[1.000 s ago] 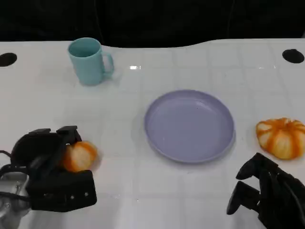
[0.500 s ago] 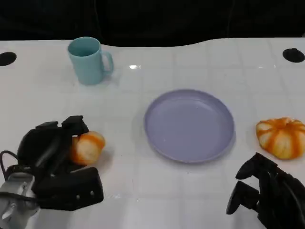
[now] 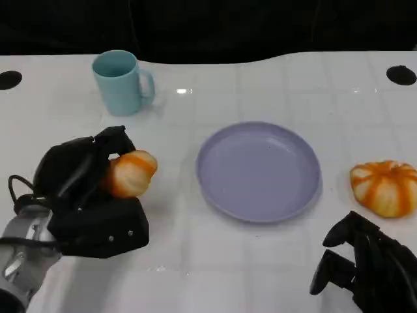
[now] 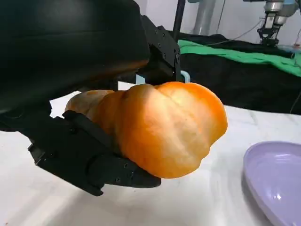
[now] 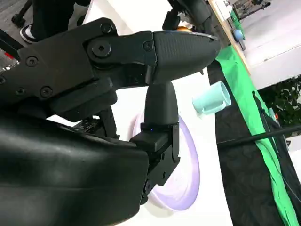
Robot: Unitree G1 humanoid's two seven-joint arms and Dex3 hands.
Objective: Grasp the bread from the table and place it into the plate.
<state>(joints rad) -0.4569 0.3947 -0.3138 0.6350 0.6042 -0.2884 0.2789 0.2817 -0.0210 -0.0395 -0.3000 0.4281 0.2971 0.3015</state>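
**Left hand has the bread, plate not yet reached**

Left hand [image 3: 88, 195] is closed around the bread [image 3: 130, 173]: you can see the fingers wrapped over it from the far side and the orange loaf bulging out toward the plate [image 3: 258, 171]. Judging from the wrist view, where white table shows beneath the loaf, the bread is clear of the table [image 3: 215, 274], so the grasp looks done. What you have left is the carry across to the plate and the release; the bread sits well left of the plate's rim.

Further left and back, a cup [image 3: 120, 83] stands apart from your path. On the far right a second bread [image 3: 384, 188] lies on the table beside the plate, untouched. Your right hand [image 3: 365, 267] rests low at the right with its fingers curled in, holding nothing.

Your left wrist view gives you what the head view hides: fingers [image 4: 94, 160] cradling the underside of the loaf. The right wrist view looks past its own hand to the plate and cup.
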